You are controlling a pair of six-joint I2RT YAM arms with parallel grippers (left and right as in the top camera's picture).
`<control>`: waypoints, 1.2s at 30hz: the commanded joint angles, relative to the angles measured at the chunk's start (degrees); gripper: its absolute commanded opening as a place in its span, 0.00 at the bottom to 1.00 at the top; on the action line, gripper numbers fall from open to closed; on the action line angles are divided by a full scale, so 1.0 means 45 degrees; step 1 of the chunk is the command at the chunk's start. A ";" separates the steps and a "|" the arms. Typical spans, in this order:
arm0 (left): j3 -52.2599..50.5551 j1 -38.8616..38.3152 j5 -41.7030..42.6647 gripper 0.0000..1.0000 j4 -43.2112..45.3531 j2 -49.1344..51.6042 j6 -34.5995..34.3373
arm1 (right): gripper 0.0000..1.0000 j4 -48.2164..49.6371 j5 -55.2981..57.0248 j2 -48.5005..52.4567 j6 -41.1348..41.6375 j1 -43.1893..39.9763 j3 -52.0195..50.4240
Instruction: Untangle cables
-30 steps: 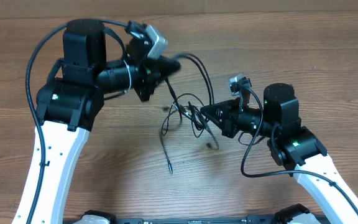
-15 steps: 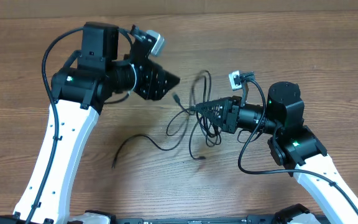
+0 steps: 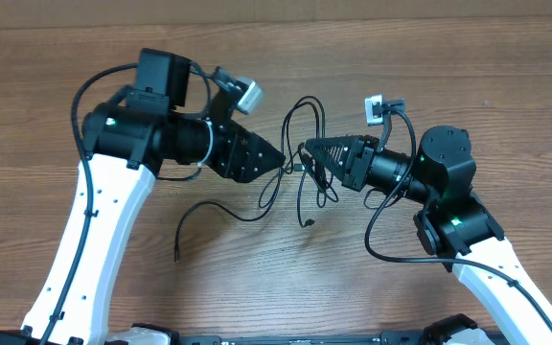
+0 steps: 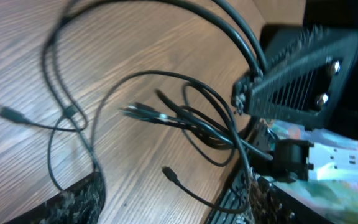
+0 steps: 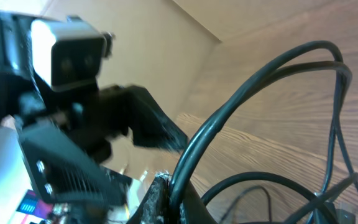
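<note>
Cables (image 3: pixel 304 192), thin, limp and light, hang in loops between both grippers over the table (image 3: pixel 468 57). The right gripper (image 3: pixel 307 150) pinches them; the left gripper (image 3: pixel 281 159) is open and grips nothing. Best held near a plug end (image 3: pixel 307 223).

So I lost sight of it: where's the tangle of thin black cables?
Overhead view, centre: thin black cables bunched between left gripper and right gripper.
</note>
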 commanded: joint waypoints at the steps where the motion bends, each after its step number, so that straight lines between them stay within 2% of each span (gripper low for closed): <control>1: 0.0117 -0.0559 0.0442 0.75 0.0151 0.0117 0.0374 | 0.04 0.0491 0.0233 0.0000 0.1443 0.0073 -0.0019; 7: 0.0117 -0.1423 0.0442 0.70 0.0724 0.0160 0.0369 | 0.04 0.0617 0.0321 0.0000 0.2283 0.0073 -0.0019; 11: 0.0117 -0.1651 0.0437 0.54 0.0777 0.0160 0.0364 | 0.04 0.0622 0.0330 0.0000 0.2288 0.0073 -0.0019; 13: 0.0117 -0.1647 0.0437 0.49 0.0646 0.0160 0.0364 | 0.04 0.0622 0.0359 0.0000 0.2288 0.0073 -0.0019; 26: 0.0117 -0.1987 0.0369 0.43 -0.0321 0.0160 0.0423 | 0.04 0.1054 0.0364 0.0000 0.2288 0.0073 -0.0019; 28: 0.0117 -0.2161 0.0316 0.37 -0.0282 0.0165 0.0447 | 0.04 0.1054 0.0364 0.0000 0.2293 0.0073 -0.0019; 30: 0.0117 -0.2288 0.0228 0.26 -0.0291 0.0160 0.0661 | 0.04 0.1054 0.0359 0.0000 0.2288 0.0073 -0.0019; 33: 0.0117 -0.2336 -0.0374 0.06 -0.0296 0.0160 0.0704 | 0.04 0.1049 0.0345 0.0000 0.2293 0.0073 -0.0019; 36: 0.0121 -0.2210 -0.1778 0.04 -0.0209 0.0160 0.0573 | 0.04 0.1020 0.0238 0.0000 0.2288 0.0073 -0.0019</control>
